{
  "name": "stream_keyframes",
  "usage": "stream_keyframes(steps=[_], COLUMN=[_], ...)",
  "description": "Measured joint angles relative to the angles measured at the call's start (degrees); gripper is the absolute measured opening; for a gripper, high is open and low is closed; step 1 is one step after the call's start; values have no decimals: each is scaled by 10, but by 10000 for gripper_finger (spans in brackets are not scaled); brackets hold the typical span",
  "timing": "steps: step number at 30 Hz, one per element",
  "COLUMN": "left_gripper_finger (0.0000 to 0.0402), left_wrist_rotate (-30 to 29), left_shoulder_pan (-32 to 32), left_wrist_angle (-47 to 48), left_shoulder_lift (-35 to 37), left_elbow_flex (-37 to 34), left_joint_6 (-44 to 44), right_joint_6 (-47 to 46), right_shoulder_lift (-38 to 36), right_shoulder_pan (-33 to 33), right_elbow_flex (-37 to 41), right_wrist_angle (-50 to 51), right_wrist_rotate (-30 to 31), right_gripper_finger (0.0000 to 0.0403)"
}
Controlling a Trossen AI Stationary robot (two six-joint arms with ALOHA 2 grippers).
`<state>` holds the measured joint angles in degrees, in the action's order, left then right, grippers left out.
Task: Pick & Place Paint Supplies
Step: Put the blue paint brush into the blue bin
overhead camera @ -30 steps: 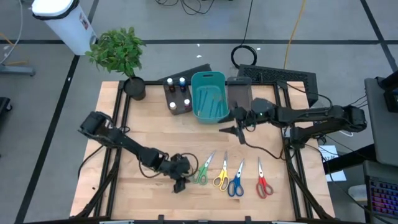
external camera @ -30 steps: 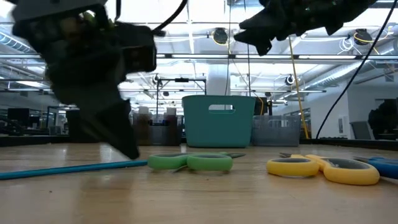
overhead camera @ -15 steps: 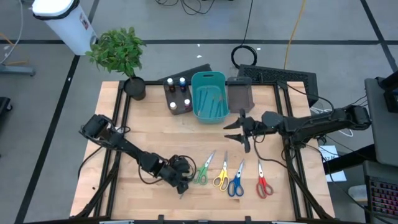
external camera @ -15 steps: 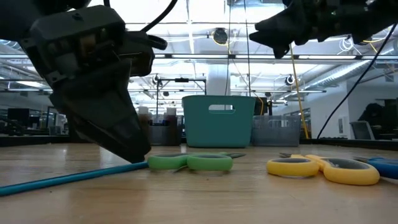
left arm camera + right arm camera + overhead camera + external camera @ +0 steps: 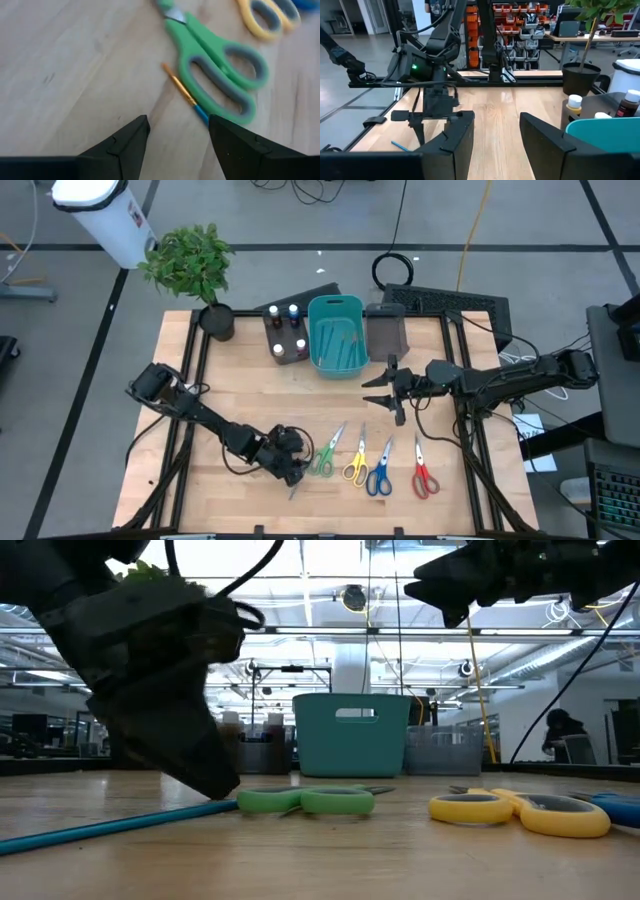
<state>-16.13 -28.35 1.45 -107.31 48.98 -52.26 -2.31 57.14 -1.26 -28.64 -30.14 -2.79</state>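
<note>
A thin blue brush (image 5: 186, 95) lies flat on the wood beside the green scissors (image 5: 328, 452). My left gripper (image 5: 293, 472) is open and low over it. In the left wrist view the brush's gold ferrule shows between the fingers and its blue handle runs under one fingertip (image 5: 220, 131). Yellow (image 5: 355, 461), blue (image 5: 379, 473) and red scissors (image 5: 422, 473) lie in a row to the right. My right gripper (image 5: 380, 392) hangs open and empty in the air, in front of the teal bin (image 5: 335, 335). My left gripper slants down from the table's left, one fingertip (image 5: 222, 790) down at table height by the brush's end (image 5: 200, 808). Whether that finger touches the brush, I cannot tell. The brush lies flat on the table.
Small capped bottles stand in a dark grey bin (image 5: 285, 332) left of the teal bin, and another dark grey bin (image 5: 385, 332) stands on its right. A potted plant (image 5: 195, 265) is at the far left corner. Bare wood stretches between the bins and the scissors.
My left gripper has sunk toward the brush and rolled at the wrist, and is still moving. My right gripper has drawn back from the teal bin toward the table's right and near side.
</note>
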Motion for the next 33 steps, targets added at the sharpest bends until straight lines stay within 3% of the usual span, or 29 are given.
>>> stream_keyframes(steps=[3, 6, 12, 22, 28, 33], left_gripper_finger=[211, 171, 19, 7, 8, 4], left_wrist_rotate=[-2, 6, 22, 60, 80, 80], left_shoulder_pan=[-16, -35, -52, -40, -36, -36], left_wrist_angle=[-63, -67, -76, -168, -78, -35], left_shoulder_lift=[16, 39, 43, -42, -48, -26], left_elbow_flex=[-3, 8, 26, 30, 34, 33], left_joint_6=[146, 237, 343, 321, 240, 237], right_joint_6=[0, 0, 0, 0, 0, 0], right_shoulder_lift=[0, 0, 0, 0, 0, 0], right_shoulder_pan=[0, 0, 0, 0, 0, 0], right_elbow_flex=[0, 0, 0, 0, 0, 0], right_wrist_angle=[0, 0, 4, 5, 10, 12], right_wrist_rotate=[0, 0, -2, -2, -2, -2], right_gripper_finger=[147, 147, 146, 144, 144, 142])
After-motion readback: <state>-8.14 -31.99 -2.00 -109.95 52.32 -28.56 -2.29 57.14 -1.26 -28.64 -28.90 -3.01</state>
